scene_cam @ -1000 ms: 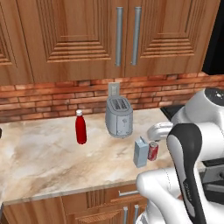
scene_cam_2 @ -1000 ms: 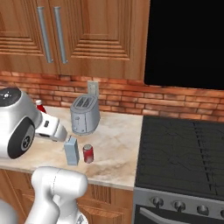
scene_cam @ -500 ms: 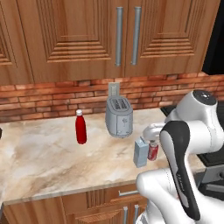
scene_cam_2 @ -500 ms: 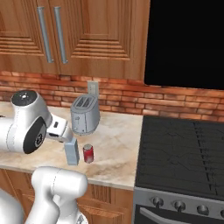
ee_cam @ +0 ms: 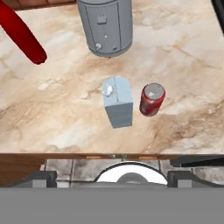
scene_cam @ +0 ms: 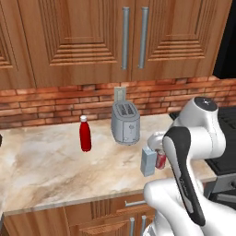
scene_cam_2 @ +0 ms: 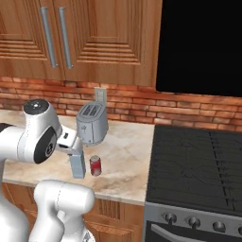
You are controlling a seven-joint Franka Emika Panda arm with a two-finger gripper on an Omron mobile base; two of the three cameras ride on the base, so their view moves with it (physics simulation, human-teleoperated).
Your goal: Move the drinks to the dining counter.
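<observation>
Since the hand is carried wide open above the tabletop (ee_cam: 183,52) with nothing held, no drink has been lifted yet; all three are seen standing on the marbled top under the cabinets. The pale grey carton-shaped bottle (ee_cam: 117,106) and the red soda can (ee_cam: 152,99) are just beside each other near the front edge, with the silver toaster (ee_cam: 106,26) close behind them. The slim red bottle (scene_cam: 85,134) is well apart, to the toaster's other side.

Risks, as judged from here:
- With the can and grey bottle so close, one is likely to be knocked over or shoved when the open fingers are lowered around the other. The gap between them looks too tight for a finger.
- Both sit near the front edge, so a tipped can could be rolled off.
- The toaster could be clipped if the approach is made from behind.
- The grey bottle's flat sides could be caught corner-on if the hand is not squared to them, and it would be twisted out.
</observation>
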